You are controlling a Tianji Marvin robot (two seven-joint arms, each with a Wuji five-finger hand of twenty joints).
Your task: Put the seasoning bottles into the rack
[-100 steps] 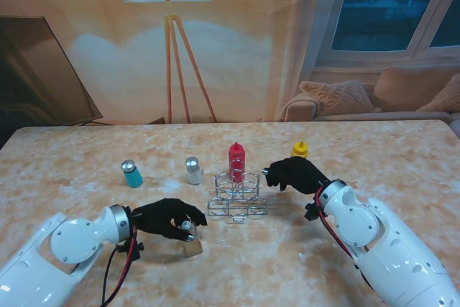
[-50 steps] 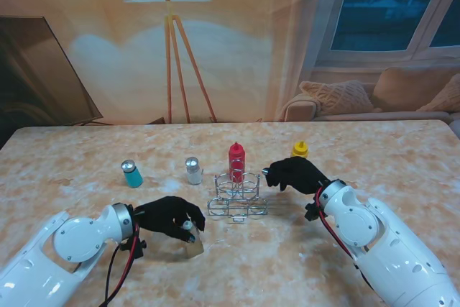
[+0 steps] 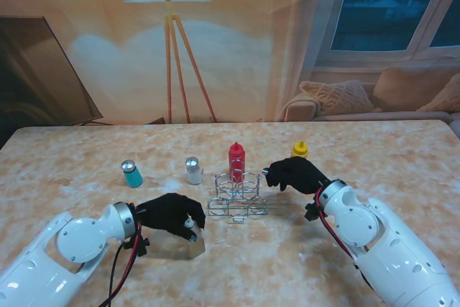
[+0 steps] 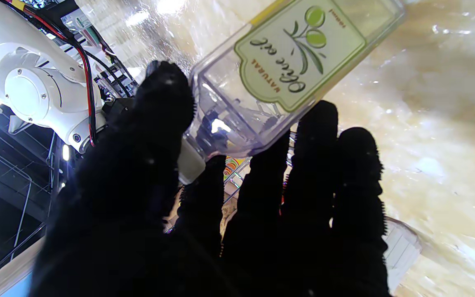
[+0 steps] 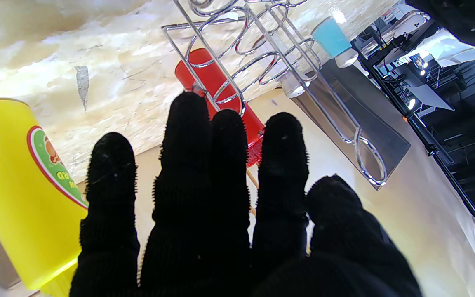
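Left wrist view: the left hand (image 4: pixel 204 214) pinches the olive-oil bottle (image 4: pixel 287 74) at its neck, tilted, just beside the rack (image 3: pixel 237 199) (nearer to me). Such a thin grip could let it swing or slip. The right hand (image 3: pixel 293 173) hovers empty, fingers apart.

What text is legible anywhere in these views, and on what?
"NATURAL" and "Olive oil": label of the clear olive oil bottle gripped by the left hand.
Small print at that label's edge: "100ml".
Yellow bottle label beside the right hand: green letters, cut off, unreadable.
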